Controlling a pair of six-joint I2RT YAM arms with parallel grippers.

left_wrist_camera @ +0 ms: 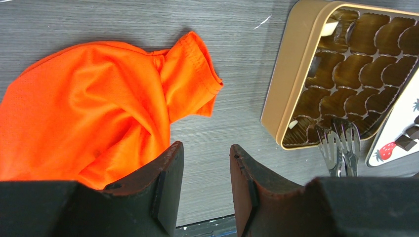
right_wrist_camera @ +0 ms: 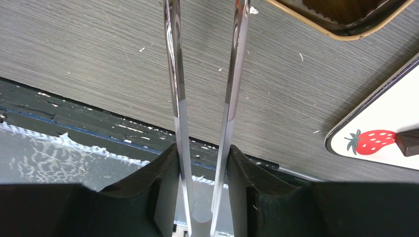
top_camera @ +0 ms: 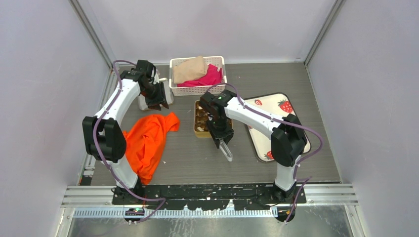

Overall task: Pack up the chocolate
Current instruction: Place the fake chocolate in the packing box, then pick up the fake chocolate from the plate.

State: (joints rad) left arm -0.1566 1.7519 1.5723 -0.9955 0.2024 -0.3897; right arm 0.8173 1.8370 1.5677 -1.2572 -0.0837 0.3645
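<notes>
Grey desk [top_camera: 197, 158] is carrying everything: our right hand [right_wrist_camera: 202, 154] is pinching steel tongs [right_wrist_camera: 174, 74], probably to lift small pieces cleanly, while our left hand [left_wrist_camera: 206, 153] is hovering spread and empty. Only the wrist views are showing a dark chocolate [right_wrist_camera: 407, 142] on the strawberry tray [right_wrist_camera: 395, 108] beside the gold tin [left_wrist_camera: 284, 89].

Chocolate [right_wrist_camera: 408, 142]: dark brown piece, straight-edged, cut off at right edge of right wrist view. Lies flat on white tray [right_wrist_camera: 375, 118], just right of red strawberry print [right_wrist_camera: 373, 141]. Left wrist view: possible cream-white piece [left_wrist_camera: 330, 27] in upper-left compartment of gold tin [left_wrist_camera: 289, 74], too small to confirm.
</notes>
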